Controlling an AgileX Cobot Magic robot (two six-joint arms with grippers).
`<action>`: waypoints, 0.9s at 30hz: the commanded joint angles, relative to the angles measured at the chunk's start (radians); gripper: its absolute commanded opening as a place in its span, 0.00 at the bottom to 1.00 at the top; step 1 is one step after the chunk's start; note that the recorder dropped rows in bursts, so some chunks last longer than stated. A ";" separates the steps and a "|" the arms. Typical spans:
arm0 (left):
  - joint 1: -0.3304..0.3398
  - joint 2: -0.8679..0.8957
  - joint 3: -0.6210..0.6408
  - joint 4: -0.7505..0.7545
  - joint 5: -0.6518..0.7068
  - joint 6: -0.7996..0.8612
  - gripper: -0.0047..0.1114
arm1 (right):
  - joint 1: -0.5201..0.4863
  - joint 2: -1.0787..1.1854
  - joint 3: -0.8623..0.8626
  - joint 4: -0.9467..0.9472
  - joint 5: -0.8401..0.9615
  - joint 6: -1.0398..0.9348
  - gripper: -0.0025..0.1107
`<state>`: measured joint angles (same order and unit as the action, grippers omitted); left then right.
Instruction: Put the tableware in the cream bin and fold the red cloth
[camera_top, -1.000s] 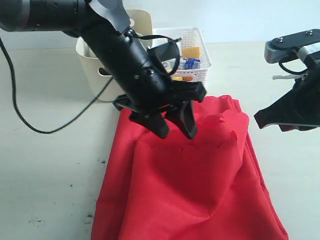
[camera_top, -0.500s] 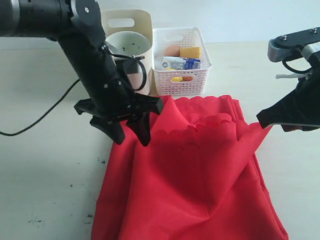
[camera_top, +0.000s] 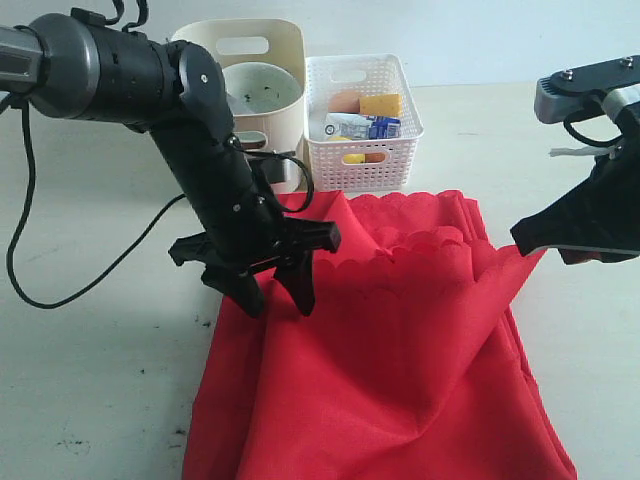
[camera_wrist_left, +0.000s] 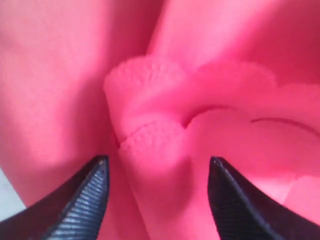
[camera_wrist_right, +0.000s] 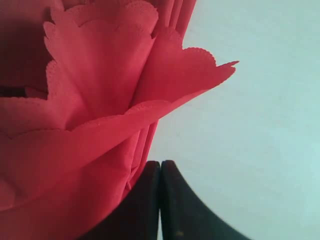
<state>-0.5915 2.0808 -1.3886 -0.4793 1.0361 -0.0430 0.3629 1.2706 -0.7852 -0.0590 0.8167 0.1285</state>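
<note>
The red cloth (camera_top: 400, 350) sprawls across the near middle of the desk (camera_top: 90, 380). It is rumpled, with its scalloped far edge bunched in folds just short of the two bins. The left arm reaches in from the far left and bends steeply down at the wrist. Its left claw (camera_top: 279, 305) points down at a slant over the cloth's left edge, with the jaws spread apart. In the left wrist view the two fingers (camera_wrist_left: 85, 200) straddle a raised fold of fabric without pinching it. The right arm hangs over the right side of the desk. Its right claw (camera_wrist_right: 160, 200) is pressed fully closed, tip clear of the cloth's lifted right edge. No layer is caught there. At the far side stands the cream bin (camera_top: 285, 60), with the white lattice basket (camera_top: 365, 150) just to its right. A pale speckled bowl (camera_top: 262, 88) sits inside the bin.
</note>
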 joint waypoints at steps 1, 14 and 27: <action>-0.009 0.031 0.005 0.002 0.067 0.014 0.53 | 0.001 -0.007 0.001 0.000 -0.016 0.003 0.02; -0.059 -0.001 0.007 -0.584 0.185 0.552 0.46 | 0.001 -0.007 0.001 -0.003 -0.025 0.003 0.02; -0.248 -0.047 0.100 -0.418 0.185 0.562 0.39 | 0.001 -0.007 0.001 -0.004 -0.037 0.003 0.02</action>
<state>-0.8059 2.0455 -1.3192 -0.8964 1.2143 0.4998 0.3629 1.2706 -0.7852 -0.0590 0.7942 0.1285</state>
